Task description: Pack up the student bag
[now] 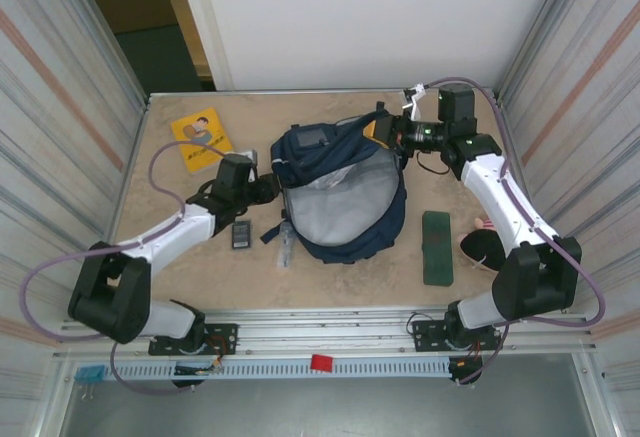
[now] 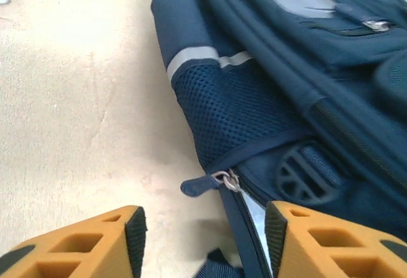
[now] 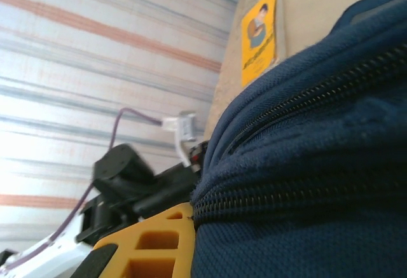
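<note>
Student bag [image 1: 340, 197] lies unzipped on the table [image 1: 330, 282]. Left tool [image 2: 206, 227] gapes open, zipper pull [image 2: 198, 184] just ahead of it. Right tool [image 1: 383, 129] clenches the bag's rim.

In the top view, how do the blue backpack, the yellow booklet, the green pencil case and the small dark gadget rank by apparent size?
1. blue backpack, clearly largest.
2-3. yellow booklet and green pencil case: too close to rank.
4. small dark gadget, smallest.
</note>
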Tool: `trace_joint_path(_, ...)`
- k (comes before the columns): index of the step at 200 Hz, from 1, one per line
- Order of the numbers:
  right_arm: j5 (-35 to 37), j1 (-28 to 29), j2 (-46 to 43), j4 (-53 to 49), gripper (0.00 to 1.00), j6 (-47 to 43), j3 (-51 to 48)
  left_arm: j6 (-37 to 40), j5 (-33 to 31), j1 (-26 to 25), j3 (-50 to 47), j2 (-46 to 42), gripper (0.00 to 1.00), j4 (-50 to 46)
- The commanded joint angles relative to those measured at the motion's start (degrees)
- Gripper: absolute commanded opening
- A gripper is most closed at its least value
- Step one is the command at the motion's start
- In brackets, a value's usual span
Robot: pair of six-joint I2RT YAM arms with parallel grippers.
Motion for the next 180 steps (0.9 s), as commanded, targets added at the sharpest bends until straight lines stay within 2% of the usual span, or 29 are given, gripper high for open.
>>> trace_joint_path(1,5.4,-0.7,-0.3,8.6,0.00,-0.1,-1.7,-4.9,4.1,-0.7,-0.6,-7.0,0.58,-4.8)
trace_joint_path(29,11.4,-0.6,0.1,18.8,0.00,3.6,-9.3,-9.8,4.7,-2.4,-5.1,-13.2,0.58,-5.6)
trace_joint_path(47,13.5,-0.7,1.6,20.1,0.00,4.1,-11.2,-11.7,3.8,-3.4,-6.6,-15.4,0.58,-7.0)
trace_joint_path(56,14.3,-0.7,2.2,19.3,0.05,4.2,-11.6,-12.8,2.3,-4.1,-7.0,-15.8,0.58,-8.7)
trace_joint_path(66,15.5,-0.6,2.1,17.2,0.15,4.5,-12.0,-14.8,0.3,-5.3,-7.0,-15.8,0.58,-11.2)
trace_joint_path(76,17.4,-0.5,1.4,12.4,0.29,3.8,-11.6,-16.0,-0.1,-6.6,-6.5,-15.5,0.58,-13.4)
trace_joint_path(87,21.3,0.2,0.5,1.6,0.46,0.1,-9.5,-17.8,-1.9,-8.9,-5.9,-15.2,0.59,-16.0)
trace_joint_path(100,27.2,1.6,-0.4,-11.3,0.57,-5.0,-6.7,-19.7,-3.8,-11.4,-5.9,-15.1,0.59,-17.7)
trace_joint_path(114,32.8,3.2,-1.8,-19.6,0.62,-7.3,-6.7,-21.4,-4.5,-13.1,-6.6,-14.8,0.60,-17.4)
trace_joint_path(130,35.3,4.1,-4.0,-24.3,0.66,-7.6,-8.6,-23.6,-4.1,-13.5,-7.4,-14.5,0.60,-17.4)
trace_joint_path(180,42.0,6.6,-7.1,-41.9,0.67,-11.1,-7.1,-26.2,-5.5,-13.5,-7.8,-14.5,0.60,-17.2)
